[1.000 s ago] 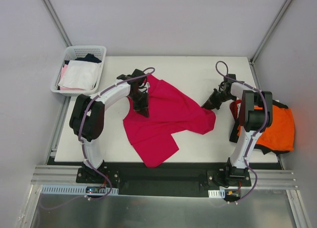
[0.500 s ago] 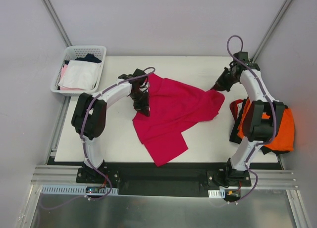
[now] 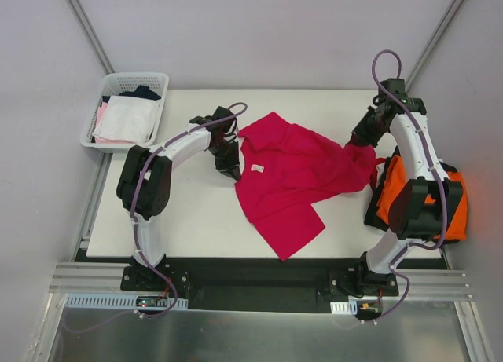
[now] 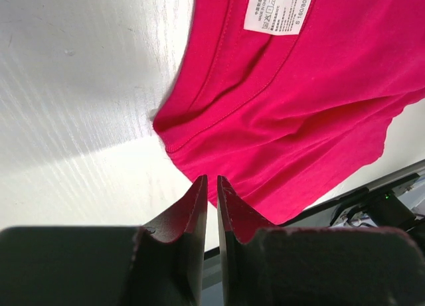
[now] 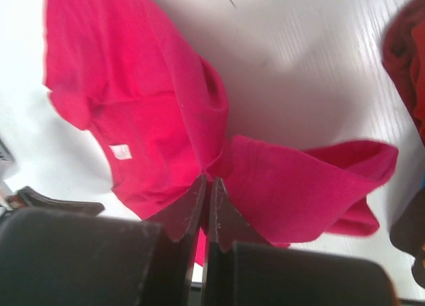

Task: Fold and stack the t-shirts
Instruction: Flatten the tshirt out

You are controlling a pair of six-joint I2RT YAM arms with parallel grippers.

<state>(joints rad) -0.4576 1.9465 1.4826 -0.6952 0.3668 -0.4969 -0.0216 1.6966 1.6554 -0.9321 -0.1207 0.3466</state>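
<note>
A crimson-magenta t-shirt (image 3: 295,173) lies rumpled across the middle of the table, with its white neck label (image 3: 258,167) facing up. My right gripper (image 3: 359,140) is shut on a bunched fold at the shirt's right side (image 5: 279,186) and holds it off the table. My left gripper (image 3: 230,166) hovers at the shirt's left shoulder edge (image 4: 199,120). Its jaws are shut to a thin slit with no cloth showing between them. An orange t-shirt (image 3: 440,193) hangs off the table's right edge, with black cloth (image 3: 428,238) under it.
A white mesh basket (image 3: 118,83) stands off the back left corner and holds white (image 3: 126,118) and pink garments. Grey walls close in on both sides and the back. A black rail runs along the table's near edge (image 3: 259,260).
My right gripper has swung right and toward the back, dragging the crimson shirt with it. The shirt has slid out from under the left gripper, which barely moved. The neck label now shows.
</note>
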